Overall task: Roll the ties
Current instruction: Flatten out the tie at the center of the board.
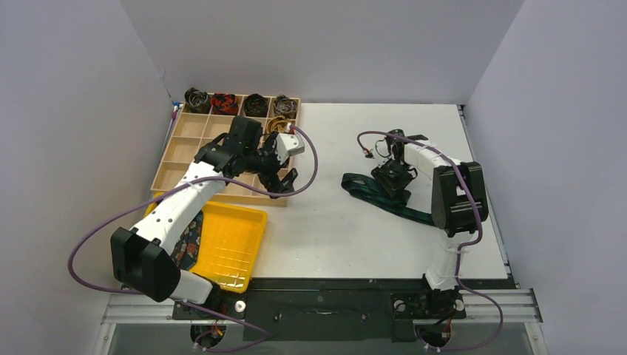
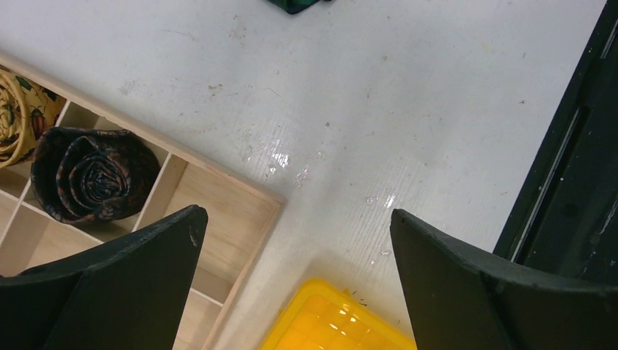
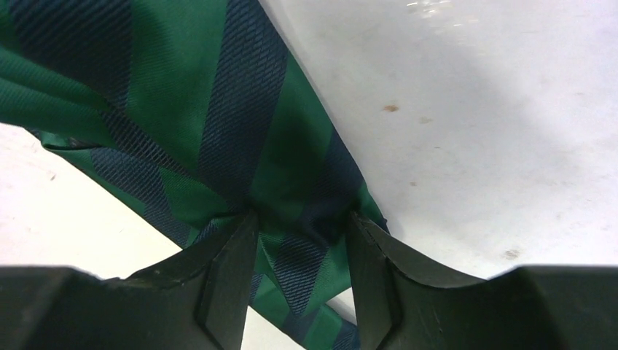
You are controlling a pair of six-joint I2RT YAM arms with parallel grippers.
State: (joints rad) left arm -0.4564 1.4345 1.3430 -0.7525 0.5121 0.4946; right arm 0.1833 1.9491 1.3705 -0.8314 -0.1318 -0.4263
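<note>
A dark green-navy striped tie [image 1: 370,192] lies unrolled on the white table at the right. My right gripper [image 1: 390,177] is down on it. In the right wrist view the right gripper [image 3: 302,219] is part open around the tie [image 3: 218,109], and the fabric bunches between both fingertips. My left gripper [image 1: 285,177] hangs open and empty over the near right corner of the wooden divider box [image 1: 177,148]. Seen from the left wrist, the left gripper [image 2: 295,226] has table and box corner between its fingers. Rolled ties [image 1: 225,102] fill the box's back row. A dark coil [image 2: 87,175] sits beside a gold one [image 2: 18,117].
A yellow bin [image 1: 233,240] stands at the front left, and a dark floral tie [image 1: 188,240] hangs over its left side under the left arm. The bin's corner [image 2: 328,321] lies just below the left fingers. Grey walls close in the table on three sides.
</note>
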